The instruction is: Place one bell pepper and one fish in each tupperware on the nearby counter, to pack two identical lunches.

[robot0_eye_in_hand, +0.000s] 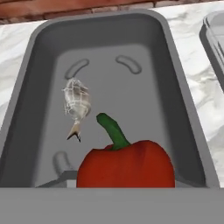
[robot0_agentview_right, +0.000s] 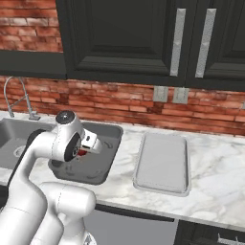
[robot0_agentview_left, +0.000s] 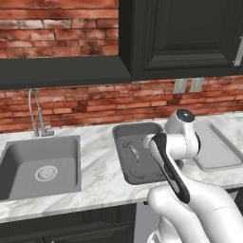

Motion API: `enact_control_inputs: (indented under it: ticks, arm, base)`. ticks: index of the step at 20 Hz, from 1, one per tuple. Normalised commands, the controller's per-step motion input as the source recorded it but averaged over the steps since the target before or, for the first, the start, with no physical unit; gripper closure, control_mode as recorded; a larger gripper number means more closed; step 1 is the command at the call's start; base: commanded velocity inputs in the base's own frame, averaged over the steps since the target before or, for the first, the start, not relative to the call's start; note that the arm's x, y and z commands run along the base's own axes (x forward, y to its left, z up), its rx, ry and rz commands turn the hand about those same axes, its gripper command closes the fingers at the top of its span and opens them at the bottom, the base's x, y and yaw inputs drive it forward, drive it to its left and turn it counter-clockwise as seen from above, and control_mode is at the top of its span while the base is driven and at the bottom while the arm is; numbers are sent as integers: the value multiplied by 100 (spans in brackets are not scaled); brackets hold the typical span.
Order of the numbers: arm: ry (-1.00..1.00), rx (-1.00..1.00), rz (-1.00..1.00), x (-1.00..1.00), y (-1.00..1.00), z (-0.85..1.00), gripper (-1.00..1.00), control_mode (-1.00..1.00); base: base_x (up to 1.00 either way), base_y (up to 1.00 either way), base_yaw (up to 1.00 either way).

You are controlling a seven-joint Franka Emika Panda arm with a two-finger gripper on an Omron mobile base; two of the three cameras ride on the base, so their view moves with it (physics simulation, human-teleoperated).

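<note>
The claw (robot0_agentview_right: 85, 149) hangs over the near part of the dark grey tub (robot0_agentview_right: 108, 143), and a red bell pepper (robot0_eye_in_hand: 127, 165) sits right at its tips. In the hand view the pepper sits at the lower middle with its green stem pointing up and to the left, its lower part hidden behind a flat grey band along the bottom of the picture, so the fingertips themselves are not visible there. In the right base view a small patch of red shows just under the hand, tucked between the dark finger parts, which suggests the jaws are clamped on the pepper at a partly open width. Whether the pepper touches the tub floor I cannot tell.

Inside the same tub (robot0_eye_in_hand: 183, 100) a small silvery fish (robot0_eye_in_hand: 76, 105) lies on the floor, to the left of the pepper's stem and apart from it, its tail towards the camera. The left base view shows the fish (robot0_agentview_left: 134, 153) as a pale streak in the tub (robot0_agentview_left: 124, 137), clear of the arm to its left.

The shallow light grey tray (robot0_agentview_right: 162, 165) rests on the white marble counter (robot0_agentview_right: 215, 177), just beside the tub on its right. The grey sink (robot0_agentview_left: 40, 166) with its tap (robot0_agentview_left: 37, 114) is set into the counter (robot0_agentview_left: 97, 163) to the tub's left.
</note>
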Motion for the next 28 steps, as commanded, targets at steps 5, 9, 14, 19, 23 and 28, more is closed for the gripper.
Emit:
enact_control_inputs:
  ticks: [5, 9, 14, 19, 23, 28]
  arm:
    - [0, 0, 0, 49, 0, -46, 100, -100]
    - [0, 0, 0, 54, 0, -47, 100, -100]
    - [2, 0, 0, 62, 0, -49, 100, -100]
    - [3, 0, 0, 57, 0, -60, -100, -100]
    - [2, 0, 0, 30, 0, -24, -100, -100]
    - [0, 0, 0, -15, -6, 60, -100, -100]
  base:
    - [0, 0, 0]
    - [0, 0, 0]
    - [0, 0, 0]
    - [0, 0, 0]
    - [0, 0, 0]
    - [0, 0, 0]
